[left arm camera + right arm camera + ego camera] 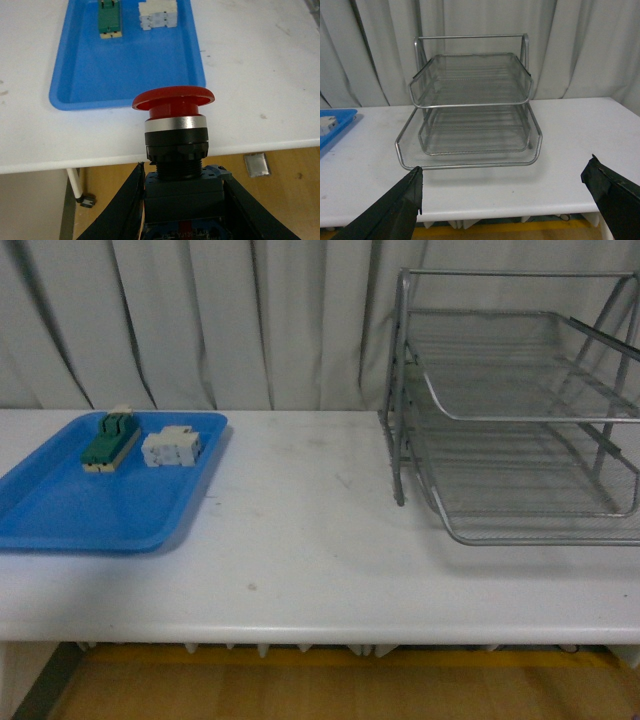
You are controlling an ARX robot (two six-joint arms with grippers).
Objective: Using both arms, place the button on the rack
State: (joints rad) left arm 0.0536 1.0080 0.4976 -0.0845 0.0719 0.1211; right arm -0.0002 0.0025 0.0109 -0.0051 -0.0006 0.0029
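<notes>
The button [173, 100] sits in the foreground of the left wrist view, red cap pointing away from the camera, with a silver ring and black collar below the cap. The left gripper [181, 172] is clamped on its dark blocky body, one finger against each side. The button is clear of the table [260, 75] and is held near the front edge, with bare floor visible beneath it. It does not appear in the front view, and neither arm does. Beyond the button lies the blue tray [125, 70], which holds only the green switch block [109, 19] and the white block [158, 13]. In the front view, this tray [90, 500] occupies the left of the frame and the rack [520, 420] the right, well apart, with bare table between them. The right gripper [505, 167] faces the rack [470, 85] with its fingers spread wide and nothing between them. Judged step: the pick is complete, and the transfer toward the rack is in hand. The next move appears to call for bringing the button to the right gripper, exposing the cap or collar for a second grip. The left gripper should let go only after the right gripper closes.
</notes>
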